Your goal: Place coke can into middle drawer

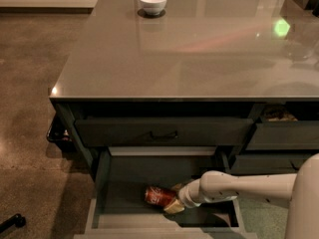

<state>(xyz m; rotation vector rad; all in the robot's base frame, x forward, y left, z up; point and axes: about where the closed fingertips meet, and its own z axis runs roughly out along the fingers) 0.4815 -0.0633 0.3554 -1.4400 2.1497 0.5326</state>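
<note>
Coke can (158, 195) — red cylinder, sideways | end effector (174, 197) clasps it | middle drawer (125, 206) — flat dark floor

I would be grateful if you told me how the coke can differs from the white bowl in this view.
The coke can is red and lies on its side; the white bowl stands upright. The coke can is down in the open middle drawer, the white bowl up on the countertop. The gripper is at one end of the coke can; the white bowl stands alone. Both are small containers.
</note>
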